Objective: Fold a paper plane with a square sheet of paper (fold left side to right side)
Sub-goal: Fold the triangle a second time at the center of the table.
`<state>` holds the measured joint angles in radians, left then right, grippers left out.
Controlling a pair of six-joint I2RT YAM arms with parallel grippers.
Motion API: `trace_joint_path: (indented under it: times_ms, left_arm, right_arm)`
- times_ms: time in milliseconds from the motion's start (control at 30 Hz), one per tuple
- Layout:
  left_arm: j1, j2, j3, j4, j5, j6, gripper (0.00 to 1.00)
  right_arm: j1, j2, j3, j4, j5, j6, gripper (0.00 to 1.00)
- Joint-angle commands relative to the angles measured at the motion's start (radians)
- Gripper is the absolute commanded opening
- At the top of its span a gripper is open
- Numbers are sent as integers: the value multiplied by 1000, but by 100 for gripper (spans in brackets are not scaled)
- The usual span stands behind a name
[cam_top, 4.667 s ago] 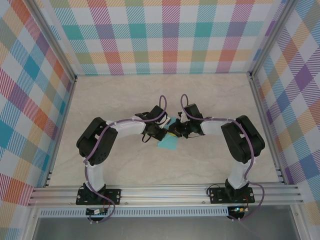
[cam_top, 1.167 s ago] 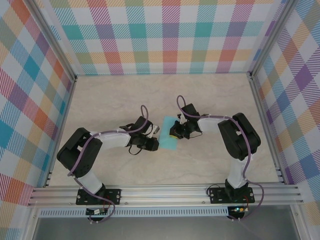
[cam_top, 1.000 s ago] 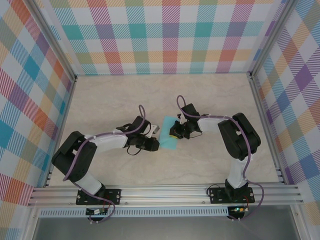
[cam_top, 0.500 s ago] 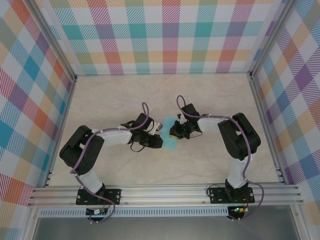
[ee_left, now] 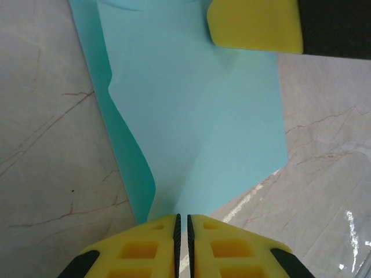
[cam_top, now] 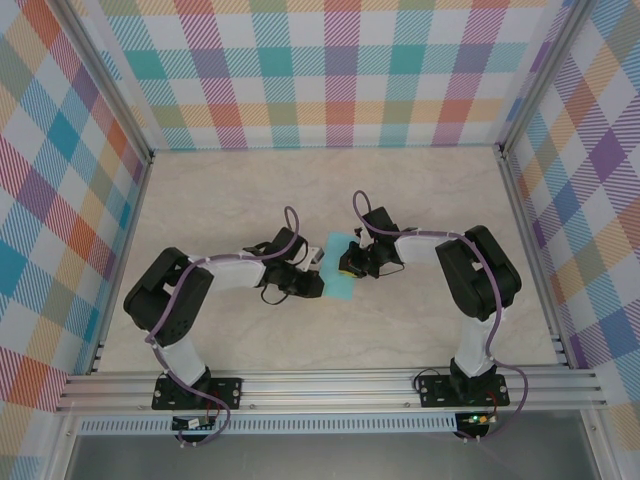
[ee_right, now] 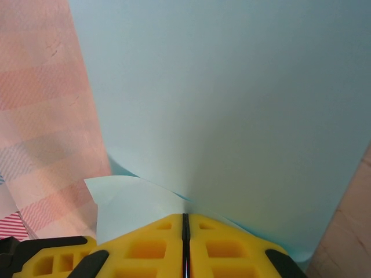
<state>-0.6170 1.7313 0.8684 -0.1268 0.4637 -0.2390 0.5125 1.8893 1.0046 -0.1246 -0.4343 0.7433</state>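
Observation:
The square sheet of paper (cam_top: 338, 282) is teal and lies folded over on the marble table between both arms. In the left wrist view the sheet (ee_left: 197, 116) spreads ahead of my left gripper (ee_left: 182, 217), its left flap curling upward. That gripper (cam_top: 318, 283) is nearly shut, its tips against the sheet's near edge; I cannot tell whether paper is pinched. My right gripper (cam_top: 347, 266) is shut on the sheet's far side. In the right wrist view the sheet (ee_right: 232, 87) rises from between the closed fingertips of the right gripper (ee_right: 185, 215). One yellow right finger (ee_left: 255, 23) rests on the paper.
The marble tabletop (cam_top: 250, 200) is walled by plaid panels on three sides, with aluminium rails (cam_top: 330, 385) along the near edge. Both arm bases (cam_top: 195, 390) sit on that rail. Purple cables loop over each forearm.
My left gripper has moved slightly toward the table's near edge, and the left flap now stands curled. The right gripper has stayed shut, lowering and turning slightly.

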Motion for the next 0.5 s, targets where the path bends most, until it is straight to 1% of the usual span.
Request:
trace_joint_path:
  times_ms: [0, 67, 167, 467]
  left_arm:
    - [25, -65, 3, 13, 43, 18, 13]
    - [25, -78, 8, 7, 57, 20, 13]
    - [25, -82, 18, -20, 27, 33, 13]
    - [31, -3, 53, -51, -11, 62, 11]
  right_arm:
    - [6, 33, 5, -71, 35, -19, 10]
    - [6, 33, 5, -72, 34, -19, 10]
    - [8, 34, 7, -73, 35, -19, 10]
    - [13, 39, 11, -76, 34, -19, 10]
